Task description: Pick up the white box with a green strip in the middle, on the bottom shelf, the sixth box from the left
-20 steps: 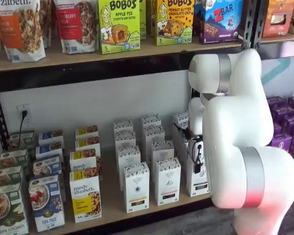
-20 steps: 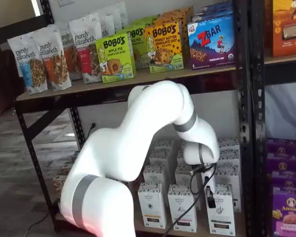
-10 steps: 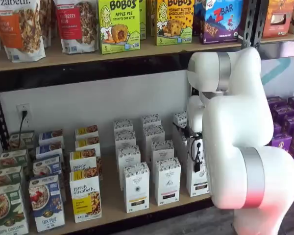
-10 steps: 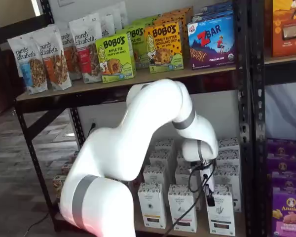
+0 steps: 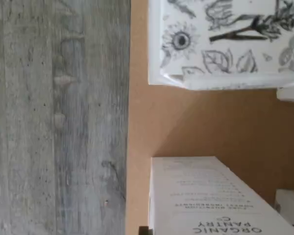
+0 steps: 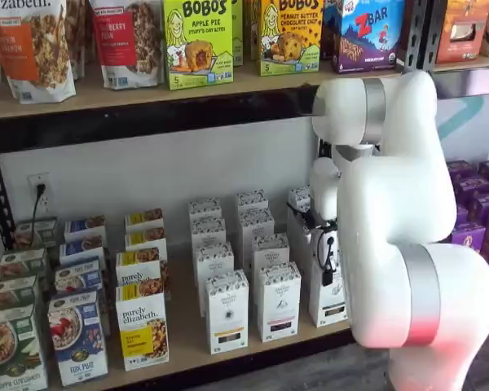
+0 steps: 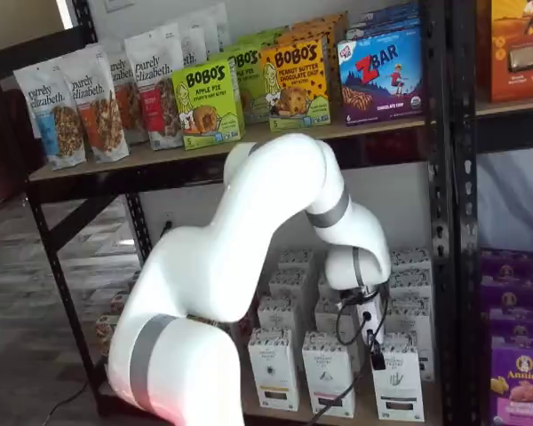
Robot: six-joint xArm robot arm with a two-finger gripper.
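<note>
The white box [image 6: 326,303] [image 7: 399,383] stands at the right end of the front row on the bottom shelf [image 6: 187,346]; the white arm hides part of it in both shelf views. My gripper [image 6: 327,267] [image 7: 373,353] hangs right at this box, with a black finger and a cable lying against its upper front. Only that one finger shows, so no gap can be judged. The wrist view looks down on the tan shelf board [image 5: 201,122], a leaf-patterned carton top [image 5: 220,44] and a printed white carton side [image 5: 206,200]; a black fingertip just shows at the bottom edge.
More white cartons [image 6: 277,301] fill the rows to the left and behind. Purely elizabeth boxes [image 6: 143,332] stand further left. Purple cartons [image 7: 520,382] sit beyond the black rack upright [image 7: 440,222]. The upper shelf [image 6: 187,85] runs overhead. Grey plank floor [image 5: 59,117] lies past the shelf edge.
The arm's upper joints have risen a little. The gripper stays at the white box, which looks very slightly higher in one shelf view.
</note>
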